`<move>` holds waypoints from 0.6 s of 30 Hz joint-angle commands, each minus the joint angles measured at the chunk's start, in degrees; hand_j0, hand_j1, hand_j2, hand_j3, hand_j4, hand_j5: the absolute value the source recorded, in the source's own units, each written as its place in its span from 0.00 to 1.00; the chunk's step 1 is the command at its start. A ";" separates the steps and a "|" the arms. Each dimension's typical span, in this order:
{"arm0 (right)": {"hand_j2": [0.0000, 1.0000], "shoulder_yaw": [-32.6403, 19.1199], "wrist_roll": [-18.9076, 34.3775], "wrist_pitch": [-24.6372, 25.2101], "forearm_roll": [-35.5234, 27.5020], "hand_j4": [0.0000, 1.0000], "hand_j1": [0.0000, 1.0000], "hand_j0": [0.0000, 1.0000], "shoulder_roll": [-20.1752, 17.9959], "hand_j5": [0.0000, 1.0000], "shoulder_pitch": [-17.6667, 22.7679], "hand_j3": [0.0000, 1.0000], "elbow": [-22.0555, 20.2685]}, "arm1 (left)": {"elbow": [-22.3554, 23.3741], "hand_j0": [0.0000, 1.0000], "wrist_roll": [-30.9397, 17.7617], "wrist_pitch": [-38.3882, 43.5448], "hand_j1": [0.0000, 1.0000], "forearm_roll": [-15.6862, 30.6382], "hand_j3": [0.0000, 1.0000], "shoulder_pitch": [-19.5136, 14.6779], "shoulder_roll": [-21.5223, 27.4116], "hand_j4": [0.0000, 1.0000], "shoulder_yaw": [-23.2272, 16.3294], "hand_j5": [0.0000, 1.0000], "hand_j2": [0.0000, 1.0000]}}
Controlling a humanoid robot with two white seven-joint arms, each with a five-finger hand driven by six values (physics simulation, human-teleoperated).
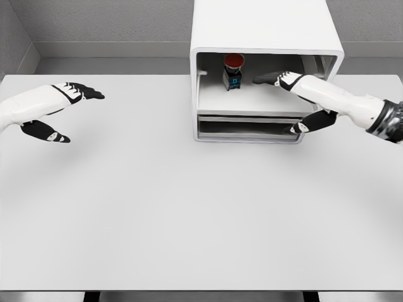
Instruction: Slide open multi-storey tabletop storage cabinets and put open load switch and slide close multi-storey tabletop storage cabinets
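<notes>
A white tabletop cabinet [264,25] stands at the back of the table, its upper compartment open toward me. Inside it, upright near the back, sits the load switch [233,70], black-bodied with a red round cap and a blue label. My right hand [286,104] reaches in from the right, its fingers [267,79] extended inside the upper compartment, a little to the right of the switch and apart from it. Its thumb [301,128] hangs in front of the lower drawer [249,128]. It holds nothing. My left hand [72,113] hovers open over the table's left side.
The white table [189,220] spreads out in front of the cabinet. A grey wall runs behind it. The table's front edge shows along the bottom of the view.
</notes>
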 commanded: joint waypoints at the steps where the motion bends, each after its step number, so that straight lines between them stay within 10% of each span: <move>1: 1.00 0.03 0.11 0.13 -0.27 1.00 1.00 1.00 0.76 1.00 0.00 1.00 0.24 | 0.01 1.00 -0.20 0.06 1.00 0.45 1.00 0.00 -0.04 1.00 0.07 1.00 1.00; 18: 1.00 0.47 0.98 0.13 1.84 1.00 1.00 1.00 4.36 1.00 -3.60 1.00 7.01 | 1.68 1.00 -0.64 0.06 1.00 0.36 1.00 -0.09 -0.13 1.00 0.59 1.00 1.00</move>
